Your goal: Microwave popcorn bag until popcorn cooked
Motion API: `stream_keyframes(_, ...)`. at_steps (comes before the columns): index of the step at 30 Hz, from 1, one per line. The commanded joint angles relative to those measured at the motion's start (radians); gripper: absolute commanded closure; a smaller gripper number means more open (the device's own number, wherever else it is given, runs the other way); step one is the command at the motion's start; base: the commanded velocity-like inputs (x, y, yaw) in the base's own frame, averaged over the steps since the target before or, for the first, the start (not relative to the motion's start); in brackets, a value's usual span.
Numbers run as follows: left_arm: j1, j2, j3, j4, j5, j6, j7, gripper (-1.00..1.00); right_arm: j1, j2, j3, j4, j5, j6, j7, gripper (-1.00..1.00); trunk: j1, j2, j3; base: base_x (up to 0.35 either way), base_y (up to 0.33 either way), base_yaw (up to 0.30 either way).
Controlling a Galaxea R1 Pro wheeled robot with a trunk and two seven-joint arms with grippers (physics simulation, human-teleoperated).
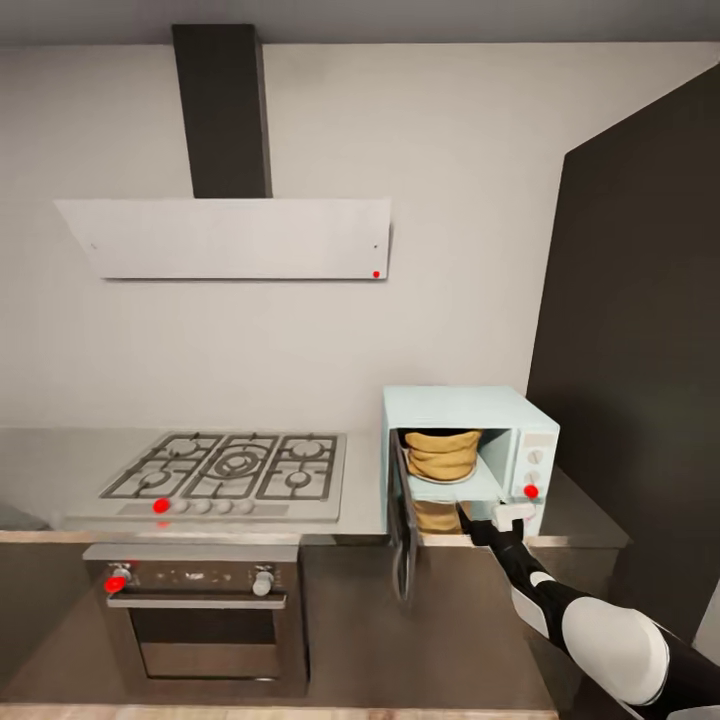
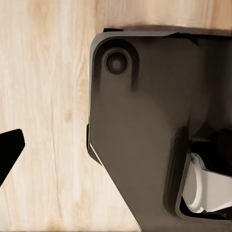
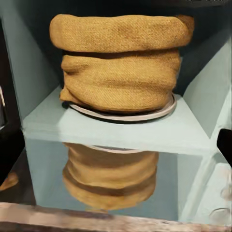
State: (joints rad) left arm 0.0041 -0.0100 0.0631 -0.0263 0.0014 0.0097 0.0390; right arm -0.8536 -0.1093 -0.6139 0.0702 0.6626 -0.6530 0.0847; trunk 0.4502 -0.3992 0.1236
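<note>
— Where are your jaws?

— My right jaws (image 1: 472, 520) hang just outside the microwave's (image 1: 470, 405) open mouth; spread or pressed together, I cannot tell. My left I can't judge either.

— And the bag?

— The popcorn bag (image 3: 121, 67) sits straight ahead of them, inside, on the round plate (image 3: 164, 109). Its contents are hidden.

— Risks?

— The door (image 1: 402, 535) stands wide. Swinging it carelessly, I'd likely nudge the microwave along the surface (image 1: 60, 460), or leave it ajar.

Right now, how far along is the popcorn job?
Done: the popcorn bag sits on the turntable inside the microwave. In hand: the right gripper hangs just outside its front. Left: the microwave door stands open; it needs closing, then heating. The popcorn itself isn't visible.
</note>
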Motion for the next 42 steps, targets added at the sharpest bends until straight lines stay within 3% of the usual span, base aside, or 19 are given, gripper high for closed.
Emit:
stream_keyframes(1,0.000,0.000,0.006,-0.001,0.000,0.001,0.002,-1.00,-0.001,-0.002,-0.005,0.003,-0.006,-0.004,0.009,-1.00,0.000,-0.001,0.000,-0.334,0.000,0.000)
stream_keyframes(6,0.000,0.000,0.006,-0.001,0.000,0.001,0.003,-1.00,0.002,-0.008,-0.004,0.004,-0.006,-0.002,0.009,-1.00,0.000,-0.001,0.000,-0.334,0.000,0.000)
stream_keyframes(11,0.000,-0.001,0.006,-0.001,0.000,0.001,0.003,-1.00,0.047,-0.015,-0.004,0.005,-0.006,-0.001,0.009,-1.00,0.000,-0.001,0.000,-0.334,0.000,0.000)
stream_keyframes(19,0.000,0.000,0.006,-0.001,0.000,0.000,0.002,-1.00,0.237,-0.018,-0.004,0.005,-0.007,0.013,0.008,-1.00,0.000,-0.001,0.000,-0.266,0.000,0.000)
stream_keyframes(21,0.000,0.002,0.007,-0.001,0.000,0.000,0.003,-1.00,0.344,-0.025,-0.004,0.006,-0.007,0.075,-0.016,-1.00,0.000,-0.001,0.000,-0.031,0.000,0.000)
stream_keyframes(22,0.000,0.002,0.007,-0.001,0.000,0.000,0.003,-1.00,0.355,-0.026,-0.004,0.006,-0.007,0.091,-0.022,-1.00,0.000,-0.001,0.000,-0.017,0.000,0.000)
stream_keyframes(26,0.000,0.003,0.007,-0.011,0.000,-0.008,0.006,-1.00,0.465,-0.027,-0.001,0.007,-0.005,0.398,-0.118,-1.00,0.000,-0.001,0.000,-0.004,0.000,0.000)
stream_keyframes(27,0.000,0.004,0.007,-0.021,0.000,-0.011,0.006,-1.00,0.484,-0.027,-0.001,0.007,-0.005,0.447,-0.124,-1.00,0.000,-0.001,0.000,0.000,0.000,0.000)
stream_keyframes(29,0.000,0.006,0.007,-0.067,0.000,-0.010,0.006,-1.00,0.518,-0.027,0.000,0.008,-0.005,0.504,-0.129,-1.00,0.000,-0.001,0.000,0.000,0.000,0.000)
stream_keyframes(32,0.000,0.008,0.007,-0.227,0.000,-0.001,0.007,-1.00,0.588,-0.024,0.001,0.008,-0.004,0.554,-0.132,-1.00,0.000,-0.001,0.000,0.000,0.000,0.000)
stream_keyframes(40,0.000,0.002,0.008,-0.548,0.000,0.002,0.006,-1.00,0.706,-0.017,0.004,0.009,-0.004,0.571,-0.132,-1.00,0.000,-0.001,0.000,0.000,0.000,0.000)
stream_keyframes(42,0.000,-0.001,0.008,-0.696,0.000,0.002,0.000,-1.00,0.725,-0.016,0.004,0.010,-0.004,0.571,-0.132,-1.00,0.000,-0.001,0.000,0.000,0.000,0.000)
